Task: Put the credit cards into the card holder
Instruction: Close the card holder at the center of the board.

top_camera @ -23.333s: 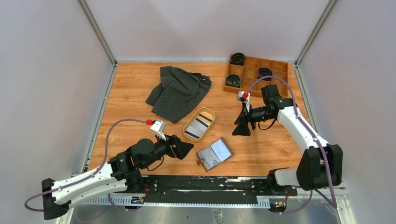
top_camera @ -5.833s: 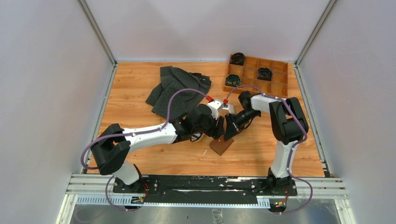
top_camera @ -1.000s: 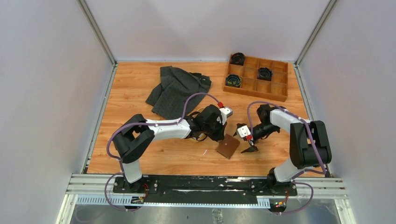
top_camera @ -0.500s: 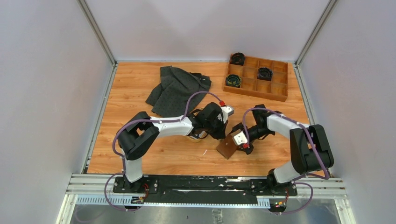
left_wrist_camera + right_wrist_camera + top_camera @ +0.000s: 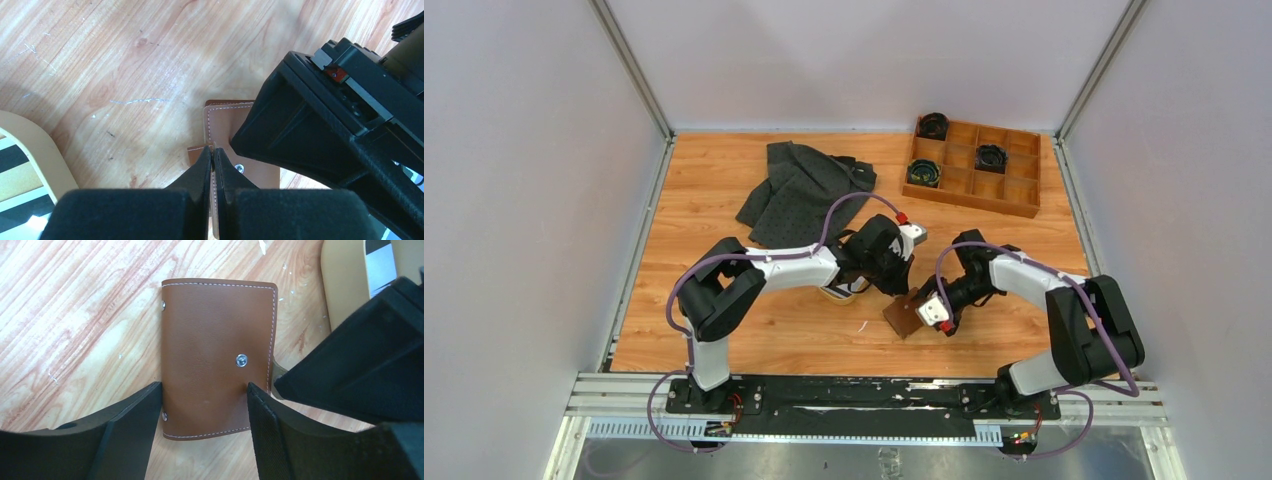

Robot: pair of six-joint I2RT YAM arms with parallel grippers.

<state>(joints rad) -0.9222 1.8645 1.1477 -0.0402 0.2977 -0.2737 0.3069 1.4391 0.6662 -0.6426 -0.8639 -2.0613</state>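
Brown leather holder (image 5: 210, 355) lies shut on the bench (image 5: 75, 315), snap (image 5: 241, 360) up, just beside the tray (image 5: 37, 147).

Changed in the last second:
- Right hand (image 5: 202, 387) has swung in from the right, where it stood clear on the bench. It now hangs over the holder, jaws apart, one finger along each long edge. Nothing gripped yet.
- Left hand (image 5: 212, 159) has moved only slightly: fingers pressed fully together on the holder's tray-side edge, stitching running up between them. I take that as a pinch on the leather.
- Holder has shifted a little toward the left arm. Much earlier it lay spread open, grey inside up.

What it means: striped cards (image 5: 12, 159) are in the tray, so the job is not finished. I judge both hands are setting up to steady the holder and open it again.

Hard to read:
- Holder's inside is hidden, so I cannot say whether any cards are loaded.
- From above, the left arm covers most of the tray. The wrist views show only a corner of it, so no card count.
- Cannot tell whether the left pinch catches one cover or the whole fold.
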